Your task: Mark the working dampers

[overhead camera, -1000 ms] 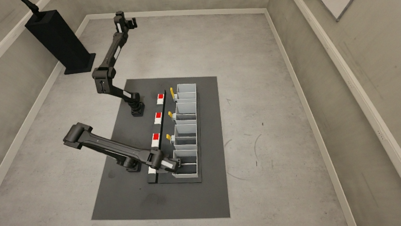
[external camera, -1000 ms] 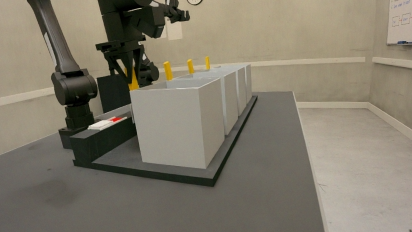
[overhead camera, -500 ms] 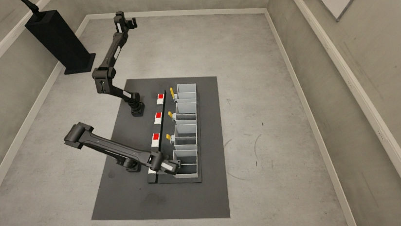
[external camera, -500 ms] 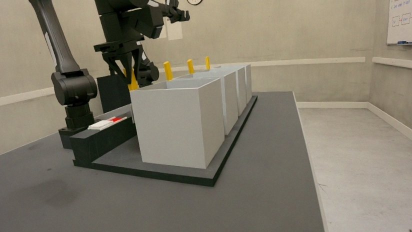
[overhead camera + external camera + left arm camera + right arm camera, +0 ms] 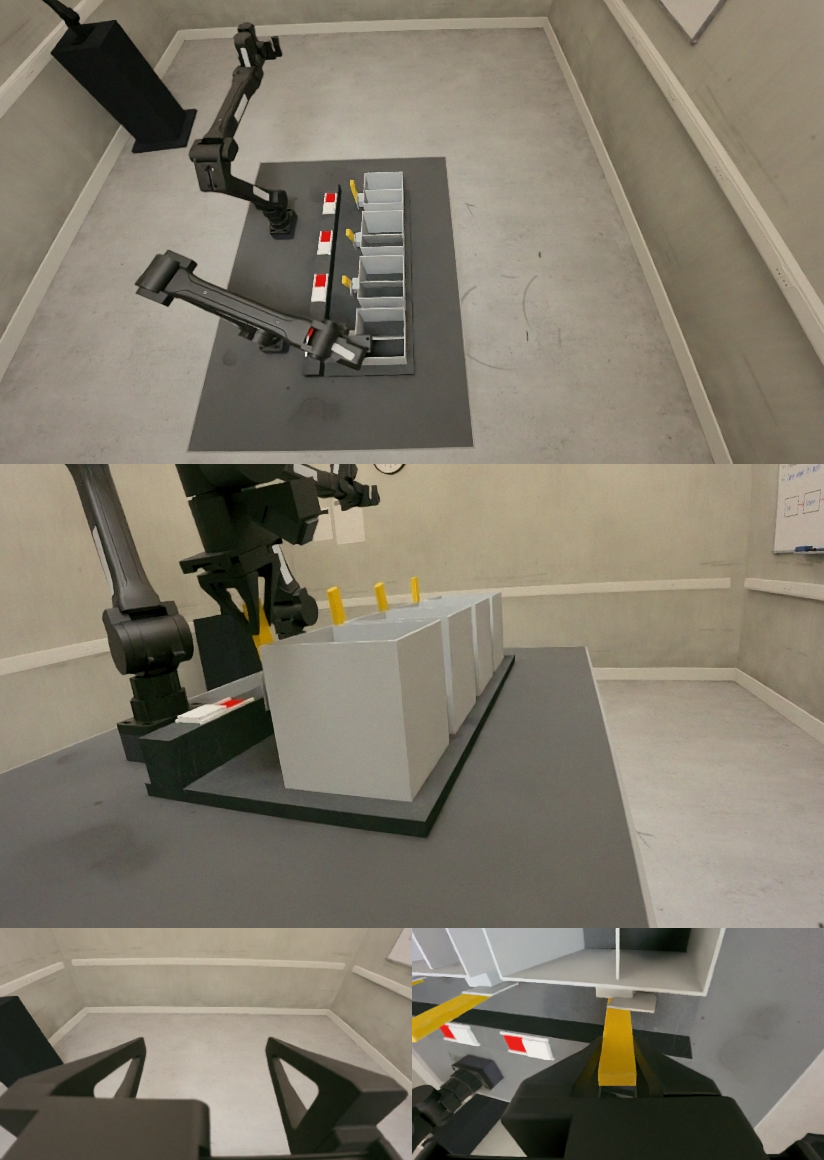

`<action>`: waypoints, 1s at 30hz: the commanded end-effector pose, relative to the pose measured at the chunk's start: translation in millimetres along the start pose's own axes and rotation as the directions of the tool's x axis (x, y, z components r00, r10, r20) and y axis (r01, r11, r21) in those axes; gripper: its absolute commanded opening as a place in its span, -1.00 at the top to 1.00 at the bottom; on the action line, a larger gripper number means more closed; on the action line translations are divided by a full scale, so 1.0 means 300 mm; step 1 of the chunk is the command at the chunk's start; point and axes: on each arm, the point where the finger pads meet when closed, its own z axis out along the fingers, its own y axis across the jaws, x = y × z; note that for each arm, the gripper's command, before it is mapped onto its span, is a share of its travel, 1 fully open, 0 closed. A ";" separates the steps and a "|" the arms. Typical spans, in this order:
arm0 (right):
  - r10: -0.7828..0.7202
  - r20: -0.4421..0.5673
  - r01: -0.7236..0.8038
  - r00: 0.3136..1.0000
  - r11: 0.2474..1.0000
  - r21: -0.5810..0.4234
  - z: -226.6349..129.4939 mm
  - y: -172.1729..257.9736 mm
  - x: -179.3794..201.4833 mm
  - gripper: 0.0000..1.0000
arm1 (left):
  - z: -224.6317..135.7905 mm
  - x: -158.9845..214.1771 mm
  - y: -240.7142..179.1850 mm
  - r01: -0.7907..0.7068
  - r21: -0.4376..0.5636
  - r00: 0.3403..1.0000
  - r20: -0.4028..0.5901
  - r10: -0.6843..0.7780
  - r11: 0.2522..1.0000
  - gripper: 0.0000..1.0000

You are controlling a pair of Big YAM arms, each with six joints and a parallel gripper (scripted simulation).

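Note:
Four grey box dampers stand in a row: the end one (image 5: 380,315) (image 5: 340,711), then a second (image 5: 381,265), a third (image 5: 381,220) and a far one (image 5: 382,179). A thin plate crosses each opening. My right gripper (image 5: 257,628) (image 5: 617,1043) is shut on the end damper's yellow handle (image 5: 264,635) (image 5: 617,1070). The other yellow handles (image 5: 346,281) (image 5: 350,235) (image 5: 353,190) stand free. Three sliders (image 5: 318,292) (image 5: 324,247) (image 5: 329,208) show red; the end slider (image 5: 201,713) also shows red, partly hidden in the top view. My left gripper (image 5: 276,46) (image 5: 205,1043) is open and empty, high away.
The sliders sit on a raised black rail (image 5: 167,755) along the dampers' handle side. Both arms' bases stand beyond the rail. The base plate (image 5: 311,809) lies on a dark grey mat (image 5: 392,409). A black pedestal (image 5: 115,80) stands at the far left.

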 end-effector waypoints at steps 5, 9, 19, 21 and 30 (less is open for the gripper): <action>-0.014 0.048 0.016 0.999 0.999 -0.038 -0.072 -0.036 -0.065 0.66 | -0.001 -0.121 0.010 -0.013 -0.004 0.999 0.053 0.013 1.000 -1.00; -0.014 0.048 0.017 0.999 0.997 -0.070 -0.071 -0.049 -0.065 0.66 | -0.001 -0.121 0.010 -0.013 -0.004 0.999 0.053 0.013 1.000 -1.00; -0.013 0.047 0.019 0.999 0.990 -0.139 -0.065 -0.076 -0.063 0.66 | -0.001 -0.121 0.010 -0.013 -0.004 0.999 0.053 0.013 1.000 -1.00; -0.013 0.047 0.020 0.999 0.987 -0.157 -0.063 -0.083 -0.062 0.66 | -0.001 -0.121 0.010 -0.013 -0.004 0.999 0.053 0.013 1.000 -1.00; -0.009 0.034 0.016 0.999 0.973 -0.228 -0.041 -0.104 -0.047 0.66 | -0.001 -0.121 0.010 -0.013 -0.004 0.999 0.053 0.013 1.000 -1.00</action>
